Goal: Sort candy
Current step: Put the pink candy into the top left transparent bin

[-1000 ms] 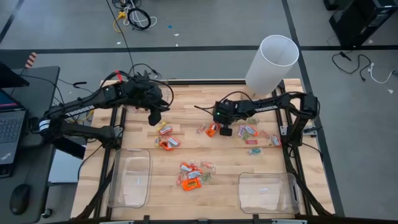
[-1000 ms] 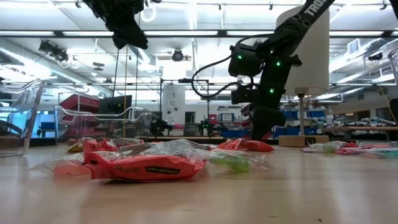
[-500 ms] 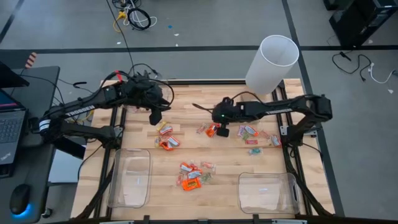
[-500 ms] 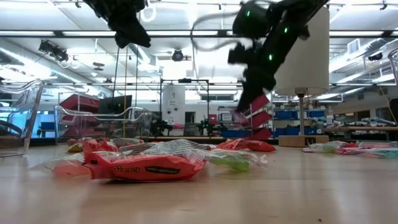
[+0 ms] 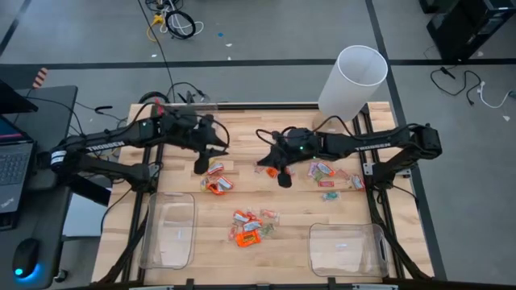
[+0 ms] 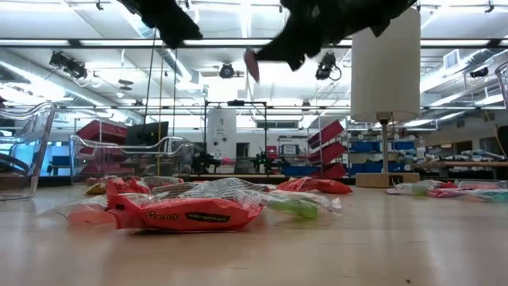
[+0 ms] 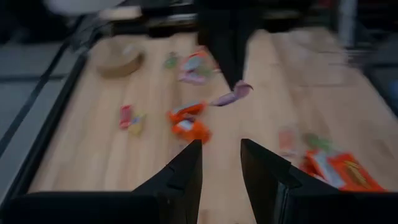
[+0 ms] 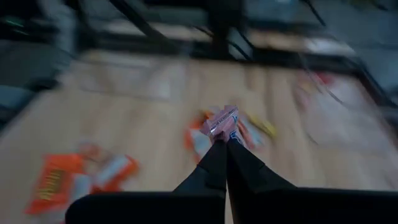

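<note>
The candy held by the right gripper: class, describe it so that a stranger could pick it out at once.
Start at the tall white cylinder at the table's far edge. The right gripper hangs in front of it, above the wooden table, shut on a small pink wrapped candy. It alone is lifted; every other candy lies on the wood.

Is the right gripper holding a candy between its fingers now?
Yes, the right gripper is shut on a pink candy, which sticks out past its fingertips, above the table.

I can read white letters, "TROSSEN", along the left arm [image 5: 103, 145] and along the right arm [image 5: 372, 144] from above. The orange candy wrapper [image 6: 186, 214] close to the low camera has writing on it, which reads "Reese's".
</note>
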Robot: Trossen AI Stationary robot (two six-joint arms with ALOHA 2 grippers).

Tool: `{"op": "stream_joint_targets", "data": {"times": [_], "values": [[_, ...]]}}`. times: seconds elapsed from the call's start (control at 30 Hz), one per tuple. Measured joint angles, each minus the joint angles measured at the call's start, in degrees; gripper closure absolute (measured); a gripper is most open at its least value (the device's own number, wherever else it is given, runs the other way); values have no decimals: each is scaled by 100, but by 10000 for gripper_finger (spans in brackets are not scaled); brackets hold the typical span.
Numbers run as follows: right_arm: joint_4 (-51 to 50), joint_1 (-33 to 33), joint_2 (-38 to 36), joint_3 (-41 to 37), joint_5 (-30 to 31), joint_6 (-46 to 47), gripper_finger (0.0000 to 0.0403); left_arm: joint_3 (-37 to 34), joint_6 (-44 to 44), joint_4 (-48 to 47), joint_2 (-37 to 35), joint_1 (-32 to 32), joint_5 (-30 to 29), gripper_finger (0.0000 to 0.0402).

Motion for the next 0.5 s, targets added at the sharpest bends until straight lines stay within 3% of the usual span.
{"op": "stream_joint_targets", "data": {"times": [0.23,0.5], "values": [[1247,77,147,3,-1070,-54,403,-197,339,777,8,-446,432,289],[1925,100,142,5,-1493,-68,403,-916,275,2066,14,-579,507,289]]}}
